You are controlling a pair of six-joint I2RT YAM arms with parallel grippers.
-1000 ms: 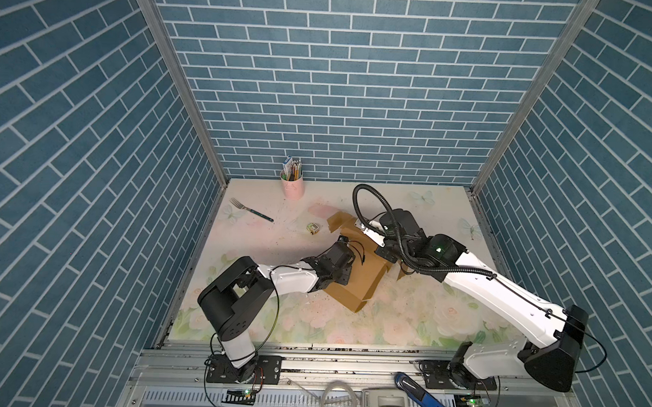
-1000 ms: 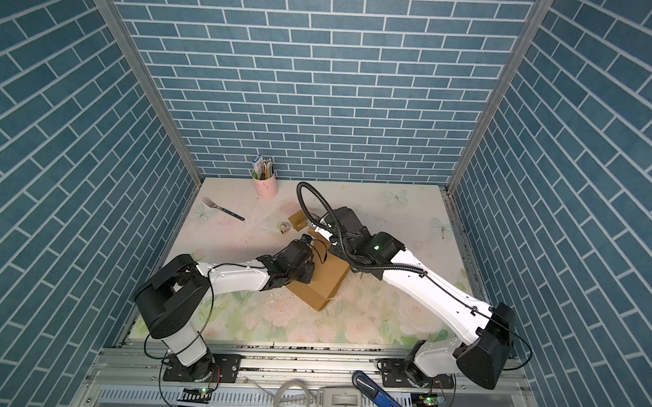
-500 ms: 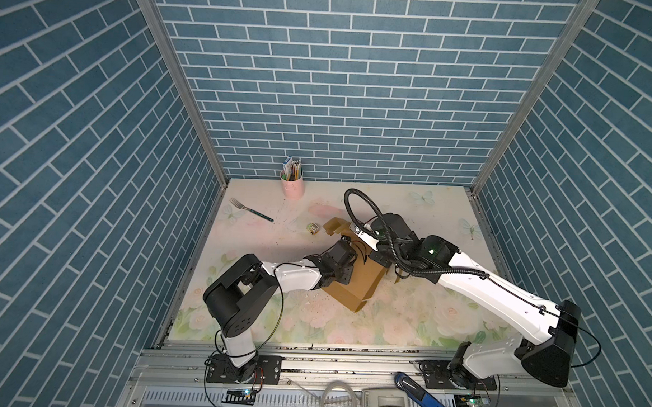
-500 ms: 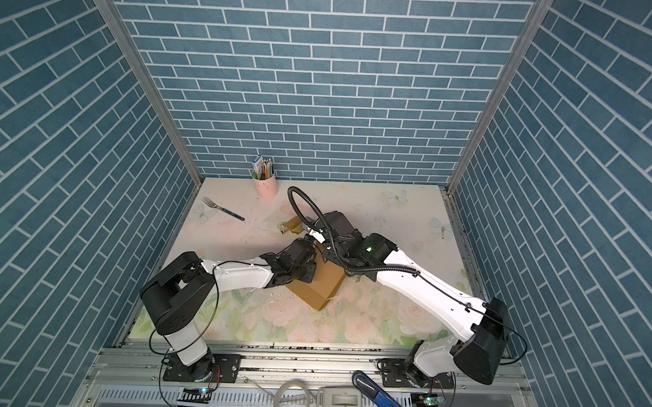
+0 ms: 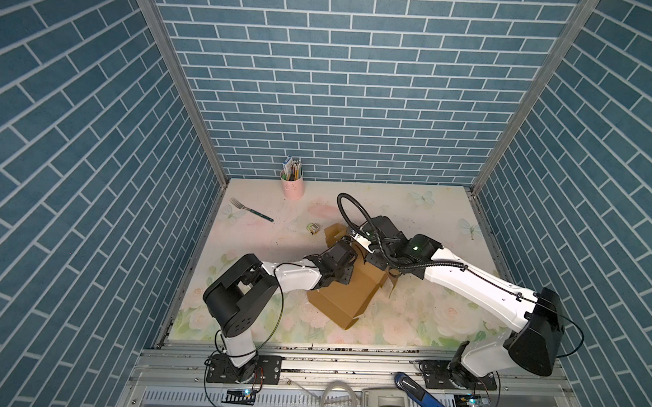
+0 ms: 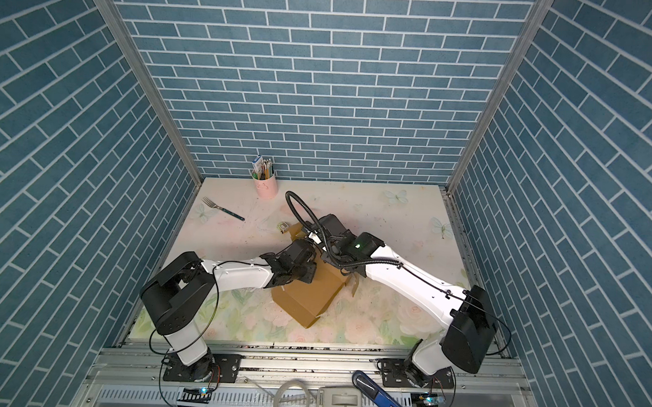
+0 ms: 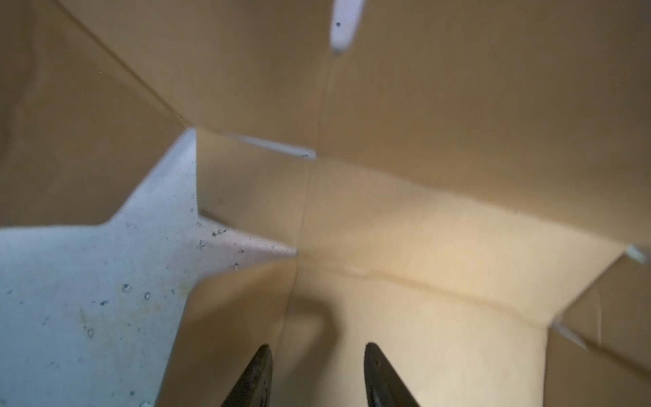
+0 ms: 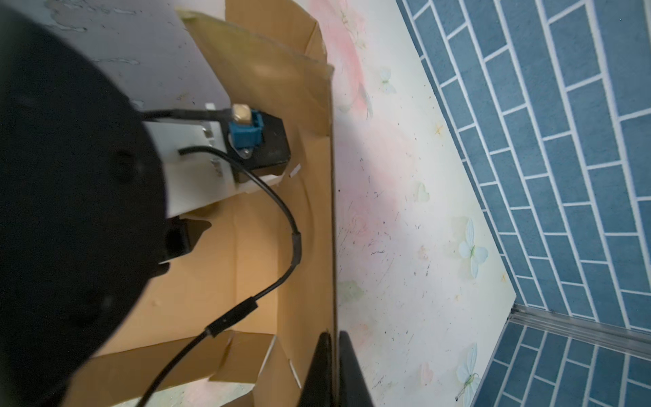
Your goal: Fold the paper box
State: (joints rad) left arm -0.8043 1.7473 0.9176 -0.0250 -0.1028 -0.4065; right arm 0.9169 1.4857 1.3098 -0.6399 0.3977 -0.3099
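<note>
A robot lab cell: 2 arms (image 5: 295, 278) sit bolted to an aluminium rail (image 5: 348, 367); brick-print panels (image 5: 343, 82) box in a floral tabletop (image 5: 406, 326).

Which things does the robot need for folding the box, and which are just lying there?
For the job: box; right gripper, pinching its wall; left gripper, open inside it.
Just lying about: fork; pink cup of pencils; small cube.
</note>
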